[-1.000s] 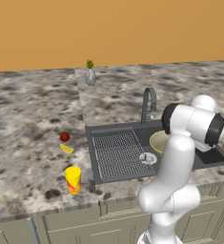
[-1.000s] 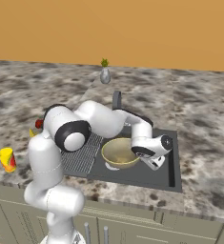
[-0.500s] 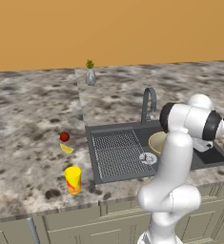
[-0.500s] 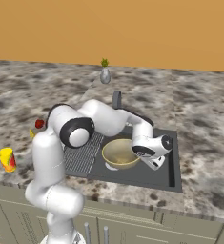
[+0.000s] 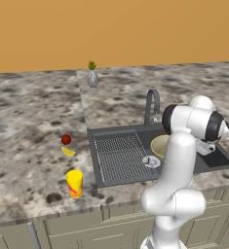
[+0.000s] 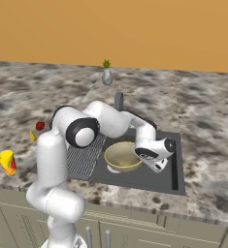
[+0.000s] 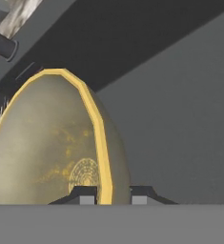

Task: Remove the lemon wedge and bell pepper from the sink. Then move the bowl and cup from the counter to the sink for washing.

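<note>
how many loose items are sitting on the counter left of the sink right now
3: a small dark-red bell pepper, a tiny yellow lemon wedge just in front of it, and a bright yellow cup nearer the counter's front edge. None looks hidden.

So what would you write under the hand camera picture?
Gripper pinching the olive-gold bowl by its pale rim inside the dark grey sink.

Bowl (image 6: 121, 156) and faucet (image 5: 152, 104) crowding sink (image 6: 174, 175); open counter (image 5: 28, 165) leftward.
</note>
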Tool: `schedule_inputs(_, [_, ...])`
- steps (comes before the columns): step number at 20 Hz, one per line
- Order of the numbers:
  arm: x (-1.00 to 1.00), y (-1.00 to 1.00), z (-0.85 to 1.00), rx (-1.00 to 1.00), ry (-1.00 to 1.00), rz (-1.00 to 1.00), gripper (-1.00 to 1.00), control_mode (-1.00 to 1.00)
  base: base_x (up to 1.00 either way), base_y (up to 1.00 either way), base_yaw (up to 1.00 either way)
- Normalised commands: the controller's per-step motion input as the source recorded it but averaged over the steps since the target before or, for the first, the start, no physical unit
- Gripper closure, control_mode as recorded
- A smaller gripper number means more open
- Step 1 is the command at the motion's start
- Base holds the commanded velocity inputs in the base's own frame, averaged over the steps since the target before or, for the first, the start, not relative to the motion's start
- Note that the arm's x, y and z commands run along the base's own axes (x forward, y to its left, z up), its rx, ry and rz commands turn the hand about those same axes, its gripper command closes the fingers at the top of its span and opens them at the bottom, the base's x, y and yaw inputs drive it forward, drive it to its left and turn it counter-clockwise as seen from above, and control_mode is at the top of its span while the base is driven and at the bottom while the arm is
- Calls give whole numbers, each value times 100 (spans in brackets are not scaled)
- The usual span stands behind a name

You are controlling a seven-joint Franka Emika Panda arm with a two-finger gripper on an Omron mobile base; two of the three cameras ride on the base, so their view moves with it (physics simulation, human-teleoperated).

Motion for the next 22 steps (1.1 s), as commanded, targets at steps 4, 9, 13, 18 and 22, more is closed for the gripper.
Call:
schedule_inputs(4, [12,0,-13,0,0,1,100,-100,0,0,0])
schedule_inputs(9, [12,0,-14,0,0,1,100,-100,0,0,0])
schedule_inputs(13, [10,0,-12,0,0,2,100,-100,0,0,0])
schedule_inputs(18, [10,0,-14,0,0,2,100,-100,0,0,0])
schedule_inputs(22, [11,0,-15,0,0,2,100,-100,0,0,0])
